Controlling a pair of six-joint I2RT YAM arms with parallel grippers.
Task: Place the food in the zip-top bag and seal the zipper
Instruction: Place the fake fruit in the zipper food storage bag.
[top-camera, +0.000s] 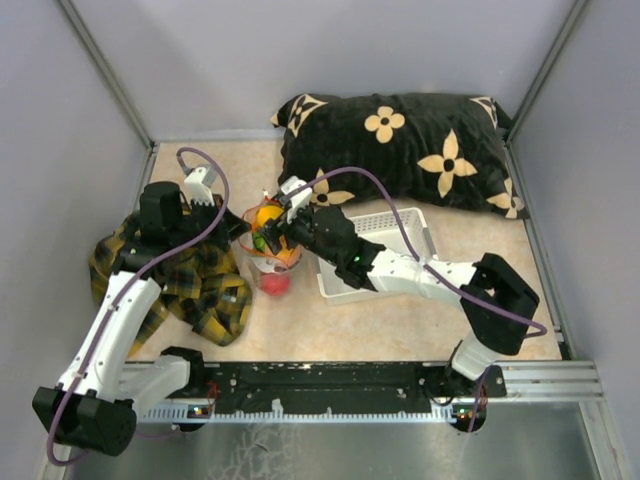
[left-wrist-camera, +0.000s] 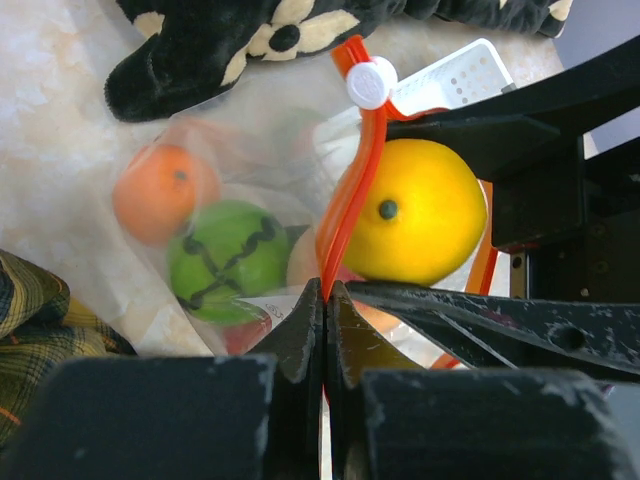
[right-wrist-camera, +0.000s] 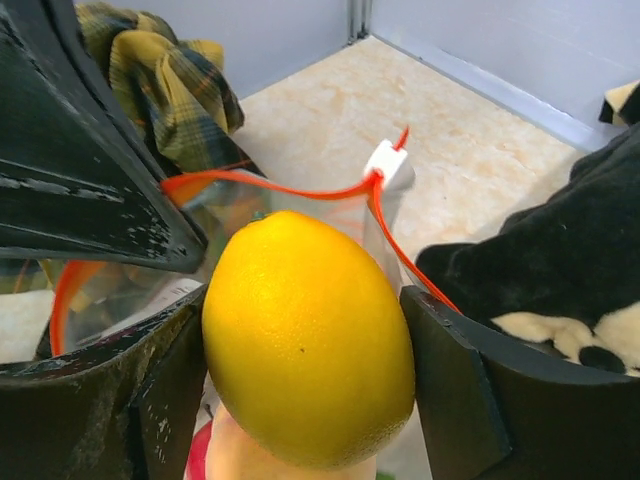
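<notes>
The clear zip-top bag (top-camera: 270, 262) stands open left of the basket. My left gripper (left-wrist-camera: 327, 290) is shut on its red-orange zipper strip (left-wrist-camera: 345, 205), holding that side of the mouth up; a white slider (left-wrist-camera: 371, 83) sits at the strip's far end. My right gripper (right-wrist-camera: 305, 350) is opening around the yellow fruit (right-wrist-camera: 308, 338) in the bag's mouth. Inside the bag I see the orange fruit (left-wrist-camera: 160, 190), the striped green fruit (left-wrist-camera: 228, 255), a peach one (right-wrist-camera: 255, 450) and a red one (top-camera: 275, 284). The brown and dark green fruits are hidden.
A white lattice basket (top-camera: 405, 240) lies right of the bag under my right arm. A black flowered pillow (top-camera: 400, 145) lies along the back. A yellow plaid cloth (top-camera: 185, 280) is bunched at the left under my left arm.
</notes>
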